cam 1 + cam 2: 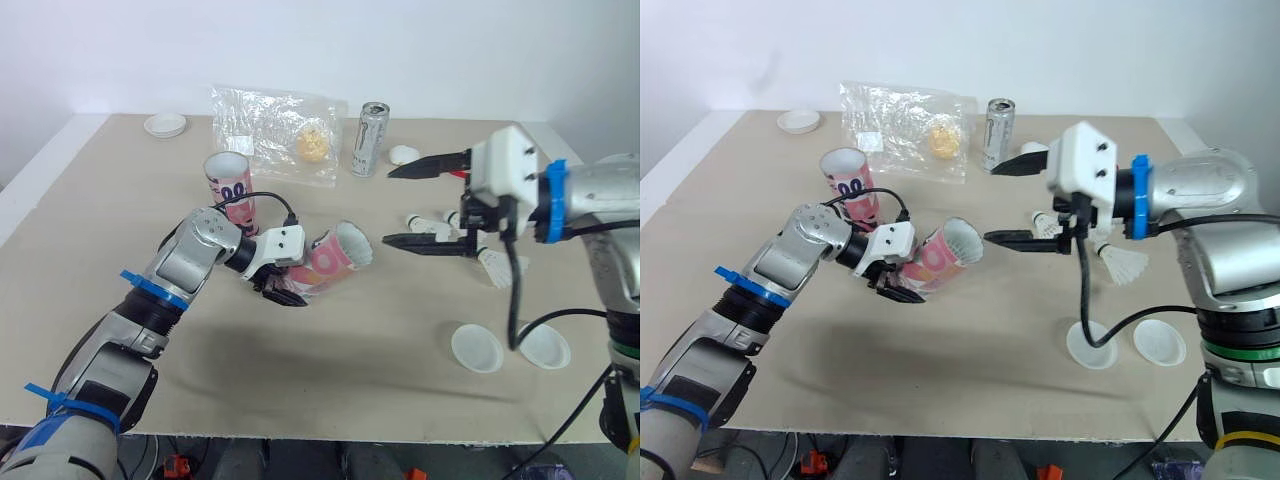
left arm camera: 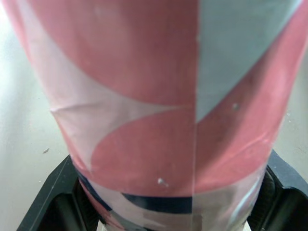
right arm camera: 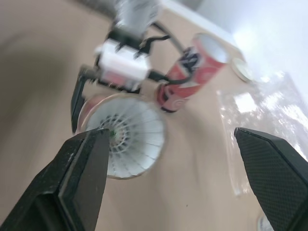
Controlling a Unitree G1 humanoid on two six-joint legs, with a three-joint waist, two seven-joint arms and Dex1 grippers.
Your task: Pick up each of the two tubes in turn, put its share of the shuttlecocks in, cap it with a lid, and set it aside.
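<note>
— How does the held tube [image 1: 330,262] look?
— Pink with paler pink curves, a grey-blue wedge and a dark band (the left wrist view has it close up). It lies tilted just above the table [image 1: 350,390] at mid-scene, mouth to the right, with a white feathered shuttlecock [image 3: 131,137] in that mouth. The left gripper [image 1: 285,287] is clamped round its body.
— And the right gripper [image 1: 388,206]?
— Spread wide, empty, in the air just right of the mouth.
— Any writing?
— "00" in dark digits on the upright tube [image 1: 230,190], which stands behind the held one. The silver can [image 1: 369,140] at the far edge carries print too small to read.
— The rest?
— Loose shuttlecocks [image 1: 430,224] lie right of centre, and two white lids [image 1: 476,348] lie near right.
</note>
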